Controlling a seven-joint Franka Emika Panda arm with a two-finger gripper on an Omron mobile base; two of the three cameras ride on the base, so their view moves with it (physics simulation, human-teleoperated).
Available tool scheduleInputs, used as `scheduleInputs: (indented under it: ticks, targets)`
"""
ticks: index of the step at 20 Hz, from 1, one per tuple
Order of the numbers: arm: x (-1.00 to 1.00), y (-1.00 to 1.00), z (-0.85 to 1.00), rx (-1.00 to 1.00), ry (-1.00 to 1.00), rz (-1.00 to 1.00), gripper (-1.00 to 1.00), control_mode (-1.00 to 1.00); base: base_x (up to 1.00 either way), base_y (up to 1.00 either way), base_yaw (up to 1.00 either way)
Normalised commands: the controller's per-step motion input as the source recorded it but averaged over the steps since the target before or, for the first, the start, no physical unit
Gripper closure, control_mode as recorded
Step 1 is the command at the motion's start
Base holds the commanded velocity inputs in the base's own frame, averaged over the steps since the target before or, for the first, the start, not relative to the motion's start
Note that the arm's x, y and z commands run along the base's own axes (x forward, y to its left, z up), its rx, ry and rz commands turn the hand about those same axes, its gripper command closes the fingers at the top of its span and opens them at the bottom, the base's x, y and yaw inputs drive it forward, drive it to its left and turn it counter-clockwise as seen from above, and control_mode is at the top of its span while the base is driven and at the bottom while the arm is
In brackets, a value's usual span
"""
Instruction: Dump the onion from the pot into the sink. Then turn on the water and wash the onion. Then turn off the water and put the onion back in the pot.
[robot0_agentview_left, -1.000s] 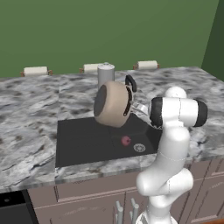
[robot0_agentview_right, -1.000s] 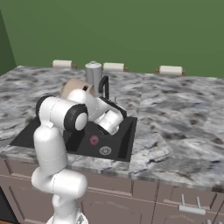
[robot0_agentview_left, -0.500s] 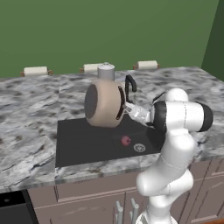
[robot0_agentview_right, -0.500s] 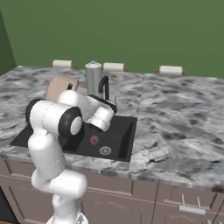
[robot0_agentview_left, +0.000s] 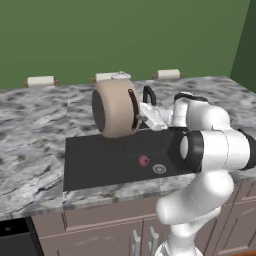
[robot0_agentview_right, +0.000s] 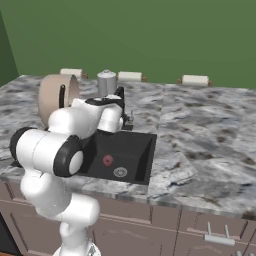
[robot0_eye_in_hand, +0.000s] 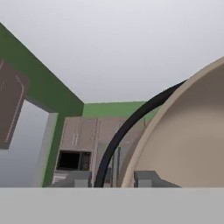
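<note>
The pot (robot0_agentview_left: 114, 107) is held in the air above the left part of the sink (robot0_agentview_left: 95, 162), tipped fully onto its side. In the left base view its dark base faces left and the dark band circles its right-hand edge; the dark faucet stands up behind the rim. In the right base view the pot (robot0_agentview_right: 57, 96) shows to the upper left of the arm, above the counter (robot0_agentview_right: 200, 145).

The gripper (robot0_agentview_left: 143, 117) meets the pot at its rim, and its fingers are drawn narrow, clamped on that rim. In the hand view the tan inside wall of the pot (robot0_eye_in_hand: 192, 140) curves across the right side, with a dark handle arc running beside it.

The onion (robot0_agentview_left: 143, 160) lies on the black floor of the sink, just left of the round metal drain (robot0_agentview_left: 159, 169) and apart from it. In the right base view the onion (robot0_agentview_right: 107, 160) sits just above and left of the drain (robot0_agentview_right: 120, 172).

A grey cylinder (robot0_agentview_right: 106, 82) stands on the counter behind the sink.
</note>
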Motion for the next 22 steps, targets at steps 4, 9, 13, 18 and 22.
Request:
scheduleInputs:
  ticks: [4,9,13,18,22]
  targets:
    - [-0.45,0.04,0.24,-0.26,-0.15,-0.04,1.0,-1.0,0.0,0.0,0.0]
    - [-0.48,0.0,0.02,-0.33,-0.14,-0.13,1.0,-1.0,0.0,0.0,0.0]
    - [-0.39,-0.08,0.08,-0.35,-0.08,-0.24,1.0,-1.0,0.0,0.0,0.0]
    - [-0.23,-0.19,0.35,-0.27,-0.06,-0.23,1.0,-1.0,0.0,0.0,0.0]
    - [-0.09,-0.19,0.56,-0.23,-0.09,-0.18,1.0,-1.0,0.0,0.0,0.0]
